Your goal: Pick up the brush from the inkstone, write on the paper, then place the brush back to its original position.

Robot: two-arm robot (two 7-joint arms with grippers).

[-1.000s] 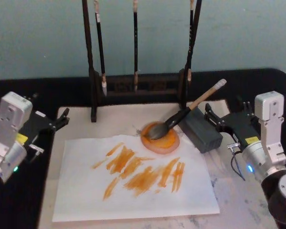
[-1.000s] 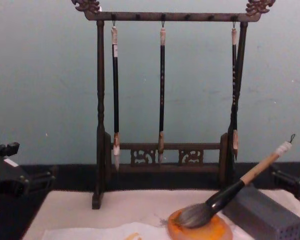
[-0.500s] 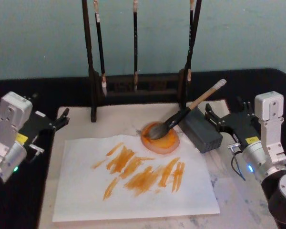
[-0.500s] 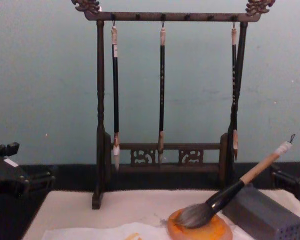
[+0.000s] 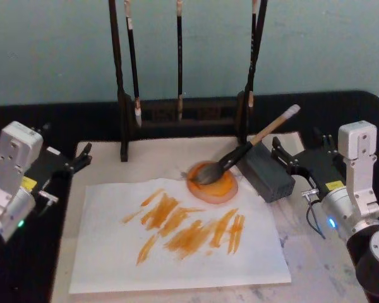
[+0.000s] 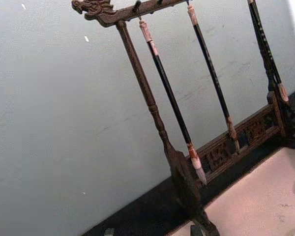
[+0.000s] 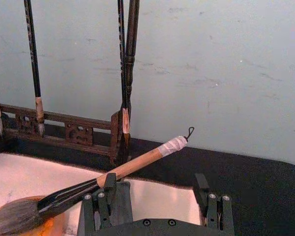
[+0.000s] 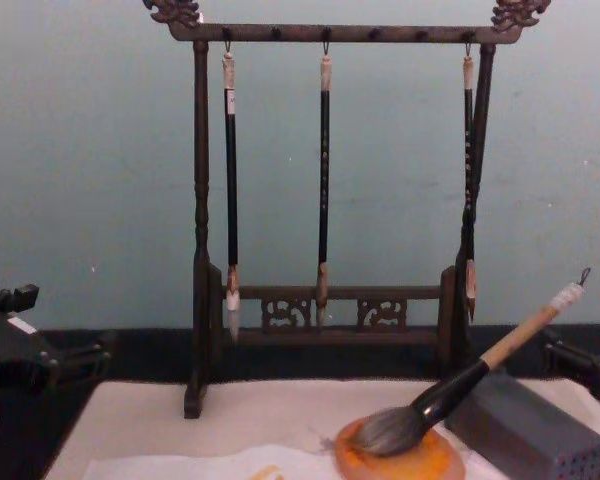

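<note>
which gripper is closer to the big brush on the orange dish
Right. The right gripper sits just beyond the grey block propping the brush; the left gripper is across the paper.

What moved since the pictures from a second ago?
Nothing visibly moved. The brush still rests with its tuft in the inkstone, the paper lies as before, and the left gripper and right gripper stay open at the sides.

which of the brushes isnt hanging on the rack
The thick brush with grey bristles and a tan handle: its tuft rests in the orange inkstone, its handle leaning on the grey block. The three thin ones hang.
</note>
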